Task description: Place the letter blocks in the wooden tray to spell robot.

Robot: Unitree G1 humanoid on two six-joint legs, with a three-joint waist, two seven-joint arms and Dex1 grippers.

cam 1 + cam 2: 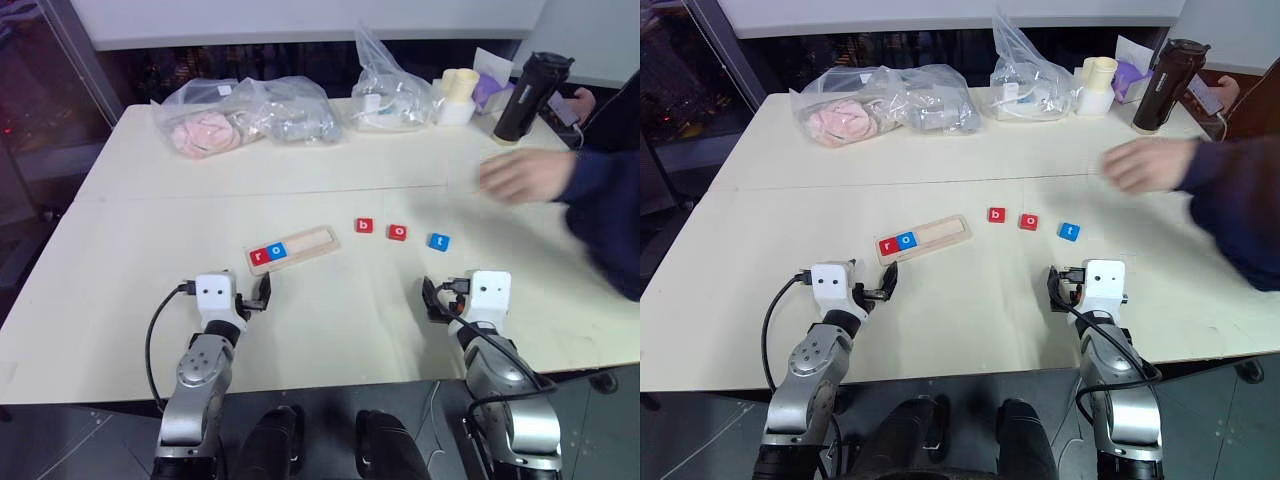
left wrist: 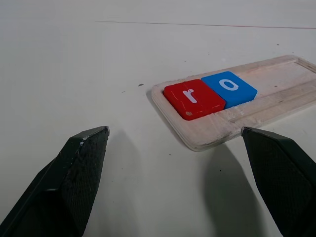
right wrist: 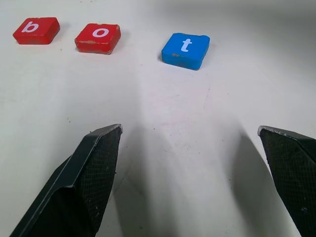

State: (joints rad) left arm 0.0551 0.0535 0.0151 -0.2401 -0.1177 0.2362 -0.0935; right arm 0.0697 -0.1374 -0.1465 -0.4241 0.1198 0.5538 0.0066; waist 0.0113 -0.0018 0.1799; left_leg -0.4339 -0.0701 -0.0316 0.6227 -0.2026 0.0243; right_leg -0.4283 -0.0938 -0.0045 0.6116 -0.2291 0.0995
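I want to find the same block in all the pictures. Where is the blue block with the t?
Left eye view: the blue t block lies on the table, last in the loose row.
Right eye view: same place, beside the red o block.
Left wrist view: not in it.
Right wrist view: ahead of the open right claw, at.
Shared landmark: the red o block.

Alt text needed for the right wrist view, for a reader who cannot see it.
Three letter blocks lie in a row on the pale table: a red b, a red o and a blue t. The right gripper hangs before them, fingers wide apart, holding nothing.
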